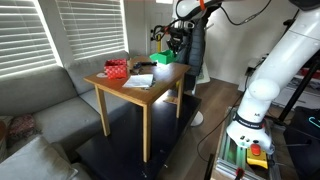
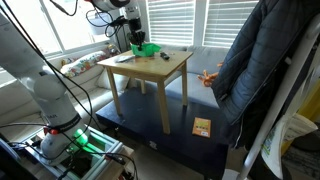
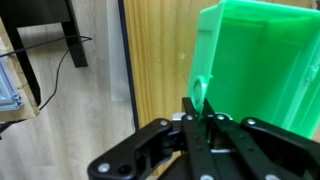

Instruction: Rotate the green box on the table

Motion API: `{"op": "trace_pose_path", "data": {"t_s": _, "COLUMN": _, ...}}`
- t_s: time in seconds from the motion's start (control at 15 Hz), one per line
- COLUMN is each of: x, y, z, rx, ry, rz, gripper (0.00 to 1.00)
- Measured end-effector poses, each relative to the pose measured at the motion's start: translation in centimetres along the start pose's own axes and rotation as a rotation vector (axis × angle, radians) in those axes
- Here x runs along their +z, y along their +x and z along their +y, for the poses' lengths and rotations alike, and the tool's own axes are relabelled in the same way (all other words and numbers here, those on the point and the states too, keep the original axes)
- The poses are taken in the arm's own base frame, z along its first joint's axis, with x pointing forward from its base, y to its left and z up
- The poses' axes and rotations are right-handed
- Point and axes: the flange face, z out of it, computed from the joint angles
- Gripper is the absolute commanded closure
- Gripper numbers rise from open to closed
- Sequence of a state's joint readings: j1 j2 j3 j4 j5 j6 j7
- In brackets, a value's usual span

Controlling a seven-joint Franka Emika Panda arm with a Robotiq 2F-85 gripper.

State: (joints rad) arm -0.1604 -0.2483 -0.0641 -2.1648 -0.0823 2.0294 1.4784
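The green box [image 3: 258, 60] fills the right of the wrist view, tilted, with its open side toward the camera and its rim between my fingers. My gripper [image 3: 200, 112] is shut on that rim. In both exterior views the gripper [image 1: 176, 45] [image 2: 139, 42] holds the green box [image 1: 163, 57] [image 2: 146, 49] just above the far corner of the wooden table [image 1: 150, 92] [image 2: 170, 70]. The box is lifted clear of the table.
A red patterned box [image 1: 117, 69] and a white paper with a dark object [image 1: 139, 81] lie on the table. A grey sofa [image 1: 40, 100] stands beside it. A low black platform [image 2: 160, 135] lies under the table. A dark jacket [image 2: 262, 70] hangs nearby.
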Motion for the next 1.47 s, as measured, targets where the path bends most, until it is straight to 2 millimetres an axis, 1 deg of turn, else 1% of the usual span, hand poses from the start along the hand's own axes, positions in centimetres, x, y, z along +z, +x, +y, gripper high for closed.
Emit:
{"op": "trace_pose_path", "data": {"t_s": 0.4, "x": 0.2, "y": 0.6, "z": -1.0, "rx": 0.311, "ry": -0.014, "rz": 0.003, "gripper": 0.98}}
{"op": "trace_pose_path", "data": {"t_s": 0.73, "x": 1.1, "y": 0.3, "z": -1.8, "rx": 0.576, "ry": -0.028, "rz": 0.01, "gripper": 0.98}}
{"op": "trace_pose_path", "data": {"t_s": 1.13, "x": 1.5, "y": 0.1, "z": -2.5, "rx": 0.894, "ry": -0.03, "rz": 0.019, "gripper": 0.98}}
{"op": "trace_pose_path", "data": {"t_s": 1.2, "x": 1.6, "y": 0.1, "z": -2.6, "rx": 0.947, "ry": -0.03, "rz": 0.025, "gripper": 0.91}}
{"op": "trace_pose_path", "data": {"t_s": 1.33, "x": 1.8, "y": 0.2, "z": -2.8, "rx": 1.024, "ry": -0.019, "rz": 0.059, "gripper": 0.91}}
{"op": "trace_pose_path", "data": {"t_s": 1.47, "x": 2.0, "y": 0.1, "z": -3.0, "rx": 1.049, "ry": -0.016, "rz": 0.068, "gripper": 0.91}}
